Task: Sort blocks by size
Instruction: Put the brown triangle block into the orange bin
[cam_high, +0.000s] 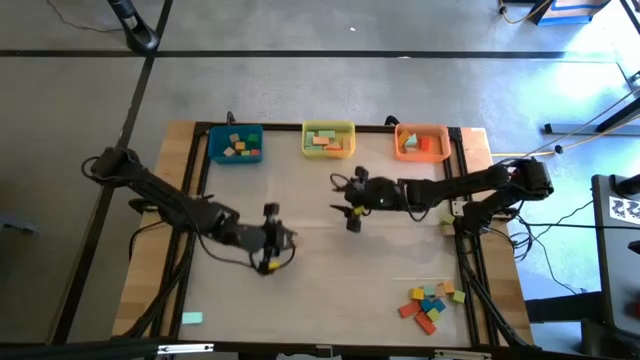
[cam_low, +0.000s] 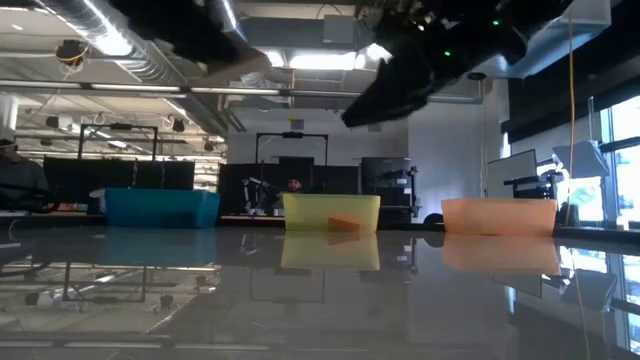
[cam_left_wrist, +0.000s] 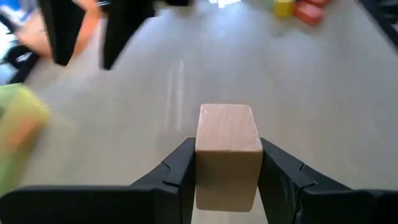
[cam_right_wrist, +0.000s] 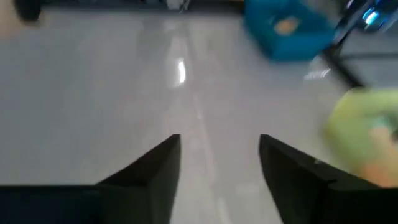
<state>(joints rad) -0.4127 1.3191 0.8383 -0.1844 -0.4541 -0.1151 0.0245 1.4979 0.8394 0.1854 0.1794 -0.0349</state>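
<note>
**Tan block held, bins lie beyond**

L end effector (cam_left_wrist: 227, 171) is clamped on our tan block (cam_left_wrist: 227, 152), above mid-table (cam_high: 330, 300); bins at the far edge. R end effector (cam_right_wrist: 219, 165) gapes empty, nearer the yellow bin (cam_high: 329, 139).

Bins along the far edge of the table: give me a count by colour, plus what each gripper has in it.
Blue bin: 1
Yellow bin: 1
Orange bin: 1
Total bins: 3
Left gripper: 1 tan block, clamped between its fingers
Right gripper: 0, fingers apart with nothing between them
</note>
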